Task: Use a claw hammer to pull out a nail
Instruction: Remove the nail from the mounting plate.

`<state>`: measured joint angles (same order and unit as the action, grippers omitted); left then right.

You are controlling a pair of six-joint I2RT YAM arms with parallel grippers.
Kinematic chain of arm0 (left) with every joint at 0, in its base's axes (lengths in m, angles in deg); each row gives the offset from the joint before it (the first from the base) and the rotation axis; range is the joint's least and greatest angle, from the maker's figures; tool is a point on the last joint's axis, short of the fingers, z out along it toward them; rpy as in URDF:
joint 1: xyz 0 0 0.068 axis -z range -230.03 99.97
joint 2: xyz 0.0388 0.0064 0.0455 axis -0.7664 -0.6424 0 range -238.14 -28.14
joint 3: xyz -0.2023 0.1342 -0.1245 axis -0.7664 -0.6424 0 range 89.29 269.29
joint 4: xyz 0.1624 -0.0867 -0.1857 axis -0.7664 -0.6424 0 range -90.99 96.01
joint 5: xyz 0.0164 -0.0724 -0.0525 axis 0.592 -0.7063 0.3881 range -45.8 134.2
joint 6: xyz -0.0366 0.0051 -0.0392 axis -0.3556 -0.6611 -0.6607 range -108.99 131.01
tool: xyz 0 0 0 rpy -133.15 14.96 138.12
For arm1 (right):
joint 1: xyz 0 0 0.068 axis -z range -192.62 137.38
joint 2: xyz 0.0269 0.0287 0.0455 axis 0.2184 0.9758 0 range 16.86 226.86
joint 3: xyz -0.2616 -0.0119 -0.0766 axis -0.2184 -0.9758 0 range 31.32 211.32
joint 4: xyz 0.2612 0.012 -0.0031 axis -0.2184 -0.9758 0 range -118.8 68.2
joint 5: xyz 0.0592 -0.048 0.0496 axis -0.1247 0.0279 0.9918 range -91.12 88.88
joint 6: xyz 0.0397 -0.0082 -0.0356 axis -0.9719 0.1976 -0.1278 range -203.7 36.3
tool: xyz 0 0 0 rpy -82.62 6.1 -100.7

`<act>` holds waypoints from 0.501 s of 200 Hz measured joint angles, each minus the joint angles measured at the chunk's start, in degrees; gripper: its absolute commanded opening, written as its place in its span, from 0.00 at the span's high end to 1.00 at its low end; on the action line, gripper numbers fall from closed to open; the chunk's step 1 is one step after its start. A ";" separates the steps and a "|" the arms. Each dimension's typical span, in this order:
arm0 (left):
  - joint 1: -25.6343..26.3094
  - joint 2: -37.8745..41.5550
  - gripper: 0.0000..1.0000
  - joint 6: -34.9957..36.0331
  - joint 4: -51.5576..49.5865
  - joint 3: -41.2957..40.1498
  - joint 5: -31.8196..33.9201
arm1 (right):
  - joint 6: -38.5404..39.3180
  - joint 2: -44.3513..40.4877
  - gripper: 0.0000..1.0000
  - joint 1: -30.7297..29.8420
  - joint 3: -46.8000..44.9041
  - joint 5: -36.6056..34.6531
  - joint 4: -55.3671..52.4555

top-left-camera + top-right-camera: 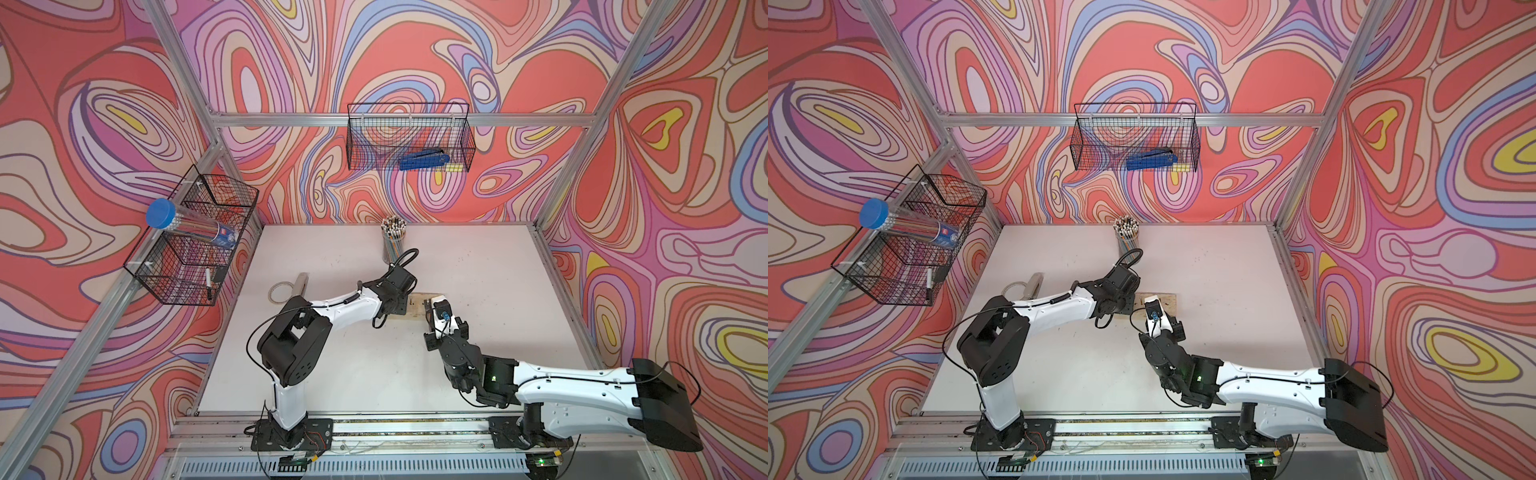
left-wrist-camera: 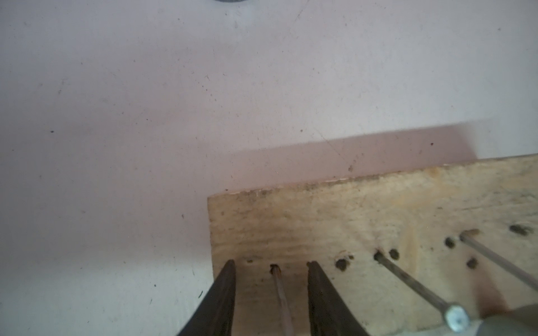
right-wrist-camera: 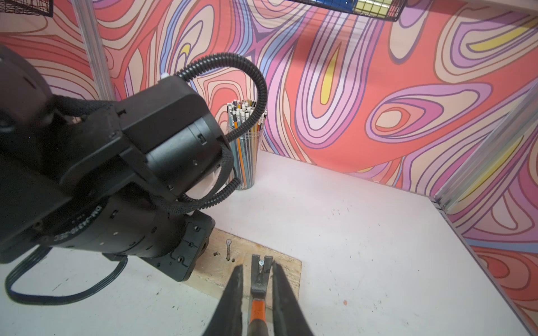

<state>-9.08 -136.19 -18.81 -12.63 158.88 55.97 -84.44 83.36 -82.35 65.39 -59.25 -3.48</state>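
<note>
Swirling red, pink and lilac walls [image 1: 415, 50] enclose a white tabletop [image 1: 374, 374]; on it, under both grippers, lies a pale flat wooden board [image 3: 288, 273] pocked with holes. The right gripper [image 3: 256, 266] is clamped on the claw hammer [image 3: 258, 291], which has a dark grey steel head, orange neck and black handle; its claw, just past the fingertips, straddles a silver nail [image 3: 261, 262] standing in the board. The left gripper [image 2: 271, 263] has its tips at the board, jaws apart, either side of a thin nail [image 2: 279, 291] without touching it. Beyond both grippers stands a clear plastic cup [image 1: 390, 249] packed with pencils; high above that, a black wire wall basket [image 1: 374, 137] holds a blue stapler-like tool [image 1: 424, 160] and something small and yellow; well out to the left gripper's outer side, a second black wire basket [image 1: 166, 286], divided, carries a blue-capped clear tube [image 1: 195, 226] and a white marker [image 1: 208, 282].
</note>
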 measured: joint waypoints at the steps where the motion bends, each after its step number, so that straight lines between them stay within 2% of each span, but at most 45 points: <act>1: 0.00 0.00 0.59 0.00 0.02 -0.02 0.02 | 0.13 0.00 1.00 0.00 0.00 0.02 0.09; 52: 0.02 0.00 0.59 0.00 0.85 -0.37 0.31 | 4.20 -0.26 1.00 0.00 0.00 1.01 2.29; 100: 0.02 0.00 0.59 -0.04 0.92 -0.42 0.31 | 8.13 -5.29 1.00 0.04 0.26 -0.52 3.48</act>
<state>-9.06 -136.19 -18.86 -11.71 158.46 56.28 -76.31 78.08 -82.31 65.65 -59.77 0.00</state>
